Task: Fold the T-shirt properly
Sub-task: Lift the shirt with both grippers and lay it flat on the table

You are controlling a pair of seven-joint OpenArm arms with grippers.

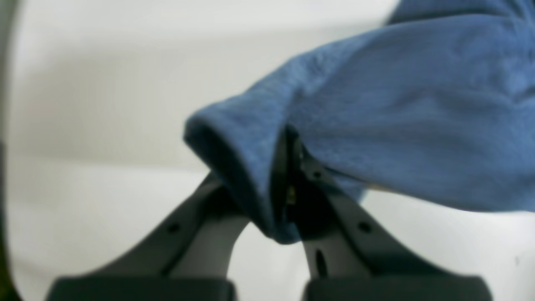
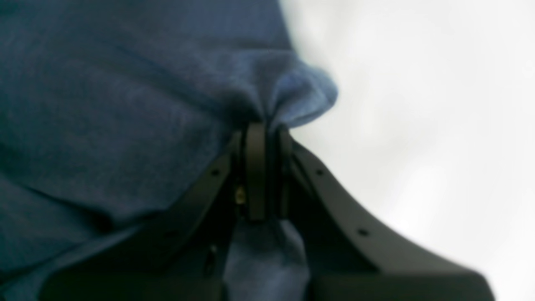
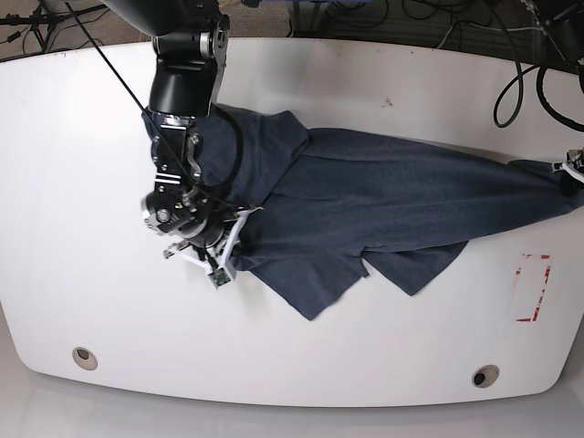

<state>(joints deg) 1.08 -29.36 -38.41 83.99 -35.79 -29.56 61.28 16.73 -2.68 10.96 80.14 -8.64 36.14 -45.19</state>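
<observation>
Both end effectors clench bunched cloth: left end effector [image 1: 288, 167] at the scene's right edge, right end effector [image 2: 263, 138] left, the T-shirt [image 3: 383, 205] stretched between across the white desk [image 3: 301, 365].

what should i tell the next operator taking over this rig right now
Left gripper: shut on a bunched edge of the dark navy-blue cotton T-shirt, at the base view's far right.
Right gripper: shut on another pinch of the shirt, at the base view's left.
The shirt is stretched between both arms across the white table, still creased, one sleeve flopped toward the front.
Done: both grips made.
Left: flatten it out and make every fold.
</observation>
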